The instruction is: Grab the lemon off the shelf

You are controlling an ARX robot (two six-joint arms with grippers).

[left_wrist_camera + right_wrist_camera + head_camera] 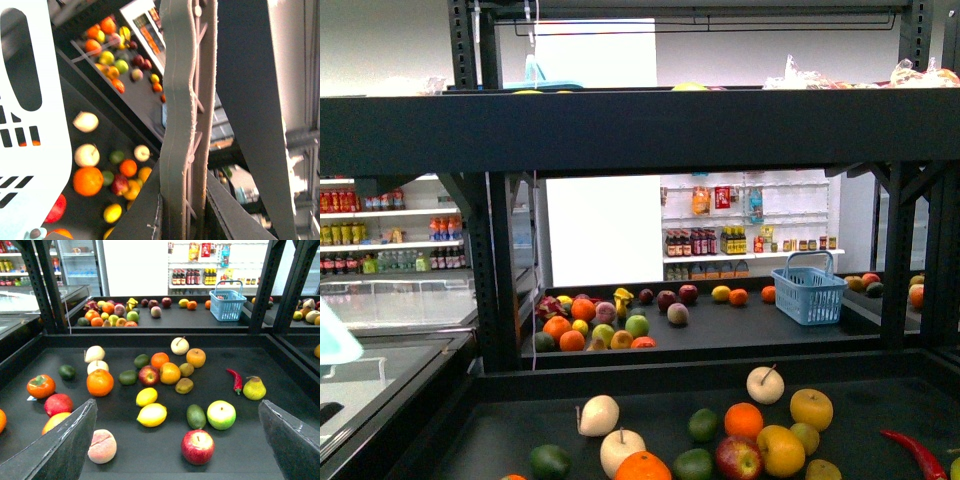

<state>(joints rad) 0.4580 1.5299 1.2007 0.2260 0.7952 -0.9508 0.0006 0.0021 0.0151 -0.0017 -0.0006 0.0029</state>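
The black shelf (pixel 220 365) carries loose fruit on its flat deck. The lemon (pixel 152 415) lies with a smaller yellow fruit (pixel 146 396) just beside it. An avocado (pixel 196 416) sits near the lemon, between it and a green apple (pixel 221 414). A red apple (pixel 197 446) and a peach (pixel 101 446) are also near, while a big orange (pixel 100 382) and a red chilli (pixel 235 381) lie well apart from it.
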